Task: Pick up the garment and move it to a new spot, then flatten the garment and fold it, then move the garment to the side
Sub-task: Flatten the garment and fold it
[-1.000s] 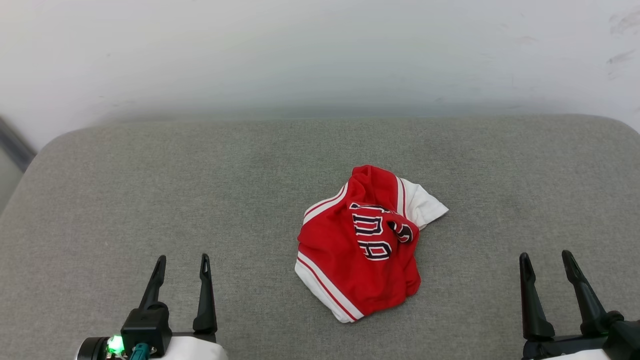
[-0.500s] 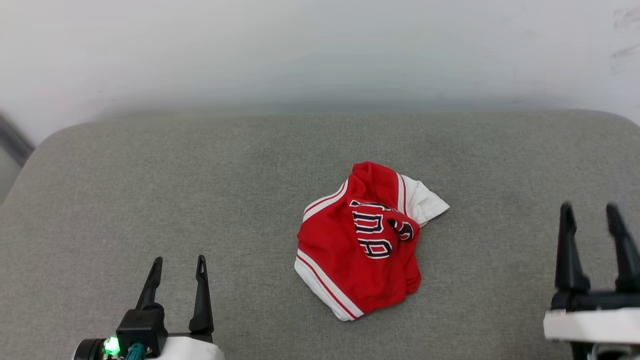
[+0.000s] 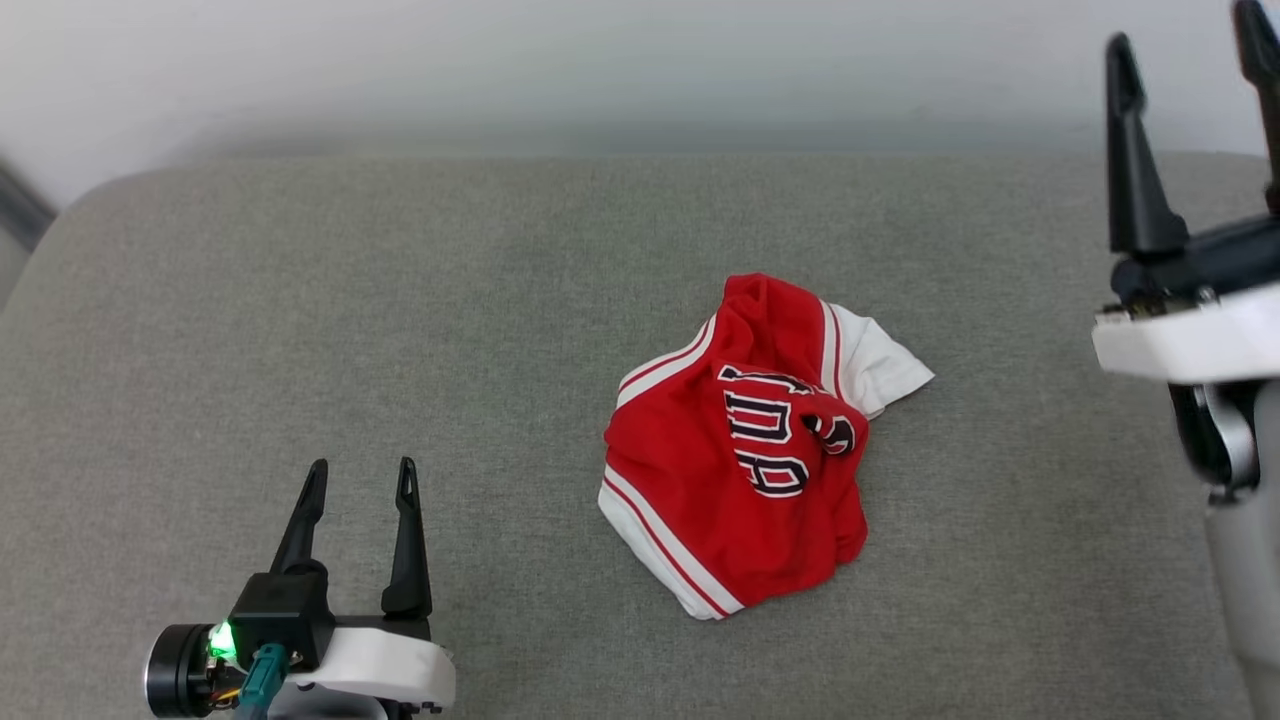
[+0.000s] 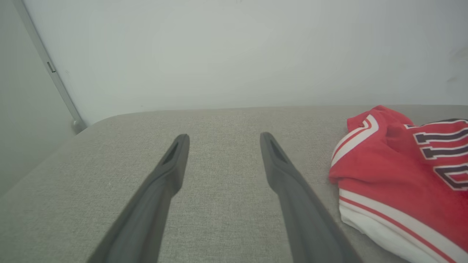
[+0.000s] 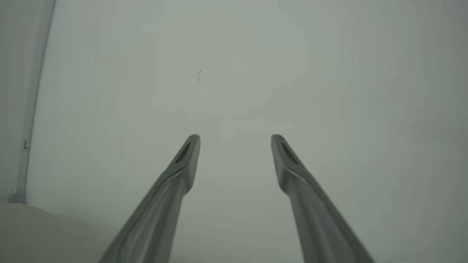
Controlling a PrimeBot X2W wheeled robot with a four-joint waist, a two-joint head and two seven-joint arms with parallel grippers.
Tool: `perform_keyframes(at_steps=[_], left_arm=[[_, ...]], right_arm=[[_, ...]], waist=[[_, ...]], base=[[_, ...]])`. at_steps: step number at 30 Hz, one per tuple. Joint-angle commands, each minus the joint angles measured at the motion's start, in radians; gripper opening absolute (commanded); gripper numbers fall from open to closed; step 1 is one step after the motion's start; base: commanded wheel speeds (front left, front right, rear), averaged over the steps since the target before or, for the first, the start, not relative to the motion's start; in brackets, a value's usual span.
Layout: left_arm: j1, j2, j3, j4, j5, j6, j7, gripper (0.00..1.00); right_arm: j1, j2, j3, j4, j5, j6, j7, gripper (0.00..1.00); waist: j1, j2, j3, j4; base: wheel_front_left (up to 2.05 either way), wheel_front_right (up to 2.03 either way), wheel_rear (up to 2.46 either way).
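Garment [image 3: 735,450] lies at 3 o'clock from my left gripper [image 3: 362,475], the nearer one.
Both spread wide, holding nothing; my right gripper [image 3: 1185,28] hangs high at 1 o'clock.

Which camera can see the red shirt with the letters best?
The head view. There the whole crumpled garment lies on the grey cushion, letters and a white sleeve showing. The left wrist view catches part of the garment, cut off at the right edge. The right wrist view faces the pale wall.

Red, white-striped garment [image 3: 745,470], grey cushion [image 3: 300,330]
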Motion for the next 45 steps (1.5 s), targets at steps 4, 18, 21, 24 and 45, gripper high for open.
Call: perform_keyframes(at_steps=[4, 18, 21, 24, 45], left_arm=[[-0.026, -0.003, 0.007, -0.006, 0.001, -0.006, -0.003, 1.00], [-0.112, -0.006, -0.013, -0.034, -0.022, 0.000, -0.003, 1.00], [-0.137, -0.006, -0.028, -0.036, -0.032, 0.003, -0.003, 1.00], [-0.170, -0.006, -0.047, -0.040, -0.050, 0.013, -0.003, 1.00], [-0.183, -0.006, -0.069, -0.008, -0.069, 0.025, -0.003, 1.00]], right_arm=[[-0.165, -0.123, 0.175, 0.143, 0.069, 0.000, 0.097, 1.00], [-0.559, -0.386, 0.815, 0.234, 0.581, 0.000, 0.854, 1.00], [-0.618, -0.430, 0.920, 0.232, 0.658, 0.000, 0.988, 1.00], [-0.677, -0.445, 1.029, 0.259, 0.760, 0.000, 1.130, 1.00], [-0.656, -0.461, 1.203, 0.362, 0.830, -0.001, 0.933, 0.00]], waist=[[-0.0001, -0.0001, 0.048, 0.015], [-0.0001, -0.0001, 0.201, 0.041], [-0.0001, -0.0001, 0.232, 0.058], [-0.0001, -0.0001, 0.283, 0.084], [-0.0001, -0.0001, 0.269, 0.113]], base=[[0.00, 0.00, 0.00], [0.00, 0.00, 0.00], [0.00, 0.00, 0.00], [0.00, 0.00, 0.00], [0.00, 0.00, 0.00]])
